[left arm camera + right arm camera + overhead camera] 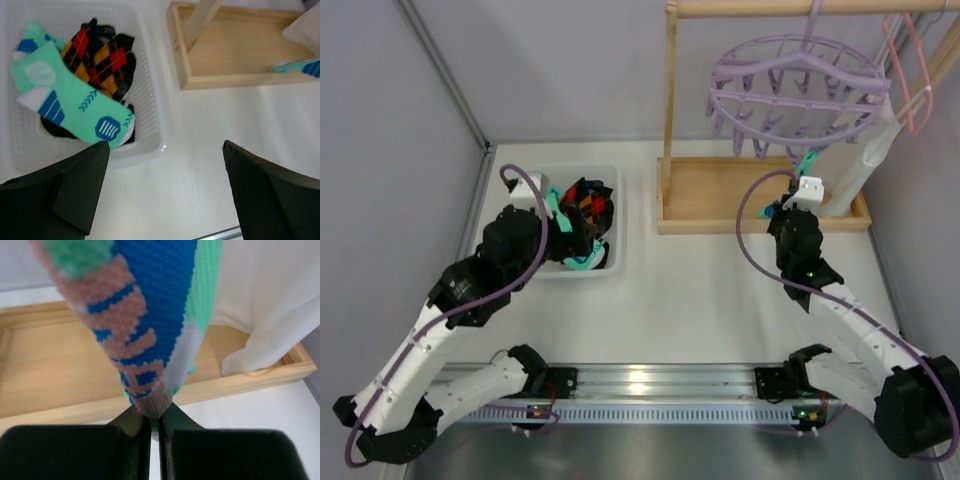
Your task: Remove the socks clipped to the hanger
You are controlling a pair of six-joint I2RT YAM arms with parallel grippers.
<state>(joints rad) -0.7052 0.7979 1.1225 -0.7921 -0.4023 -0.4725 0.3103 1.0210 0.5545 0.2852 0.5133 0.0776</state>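
While clipped to the lavender hanger (798, 90), far right, the teal sock (150, 315), judged soft and light, was pinched at its tip by the right gripper (155, 415); the left gripper (164, 150) was held open, empty.

Mounted on the silver rail (660, 385), the left arm (405, 355) and right arm (860, 320) have white link shells and black rounded joints. A lavender cable (535, 195) loops along each. The left gripper (165, 145) has matte black, finely textured fingers (75, 185).
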